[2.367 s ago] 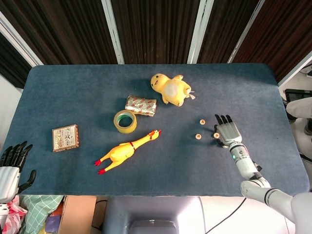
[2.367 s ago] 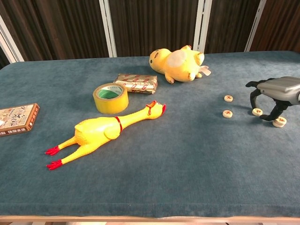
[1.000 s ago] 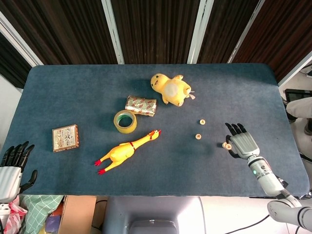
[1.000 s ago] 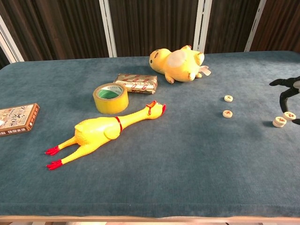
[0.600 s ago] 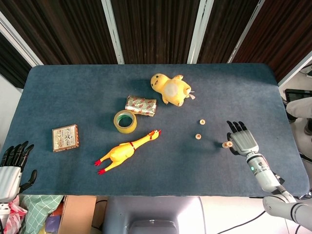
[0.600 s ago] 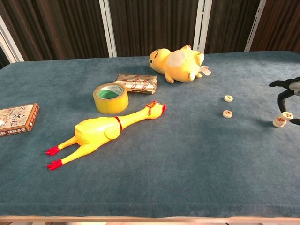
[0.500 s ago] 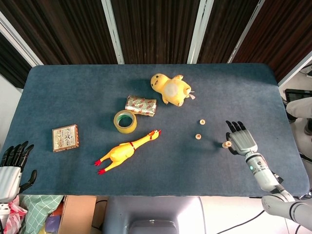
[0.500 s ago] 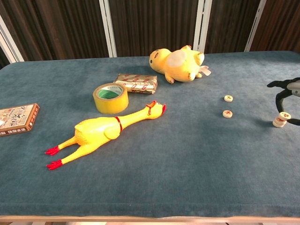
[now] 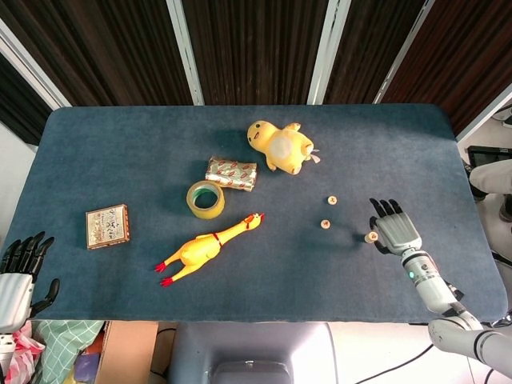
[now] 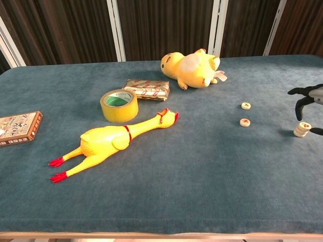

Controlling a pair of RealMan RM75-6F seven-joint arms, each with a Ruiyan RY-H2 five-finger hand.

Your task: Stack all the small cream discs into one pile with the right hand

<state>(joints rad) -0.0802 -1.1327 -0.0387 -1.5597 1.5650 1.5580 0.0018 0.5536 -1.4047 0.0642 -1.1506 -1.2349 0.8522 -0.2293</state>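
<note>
5 cream discs (image 10: 245, 106), 2 yellow toys (image 10: 192, 63), 1 tape roll (image 10: 119, 106).

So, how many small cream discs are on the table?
5: two single discs lie apart; three more are stacked in a pile beside the right hand.

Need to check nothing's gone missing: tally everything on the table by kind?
Cream discs: 5, two loose, three stacked by the right hand
Yellow toys: 2, plush, rubber chicken
Tape roll: 1
Foil packet: 1
Small box: 1
Total: 10
</note>
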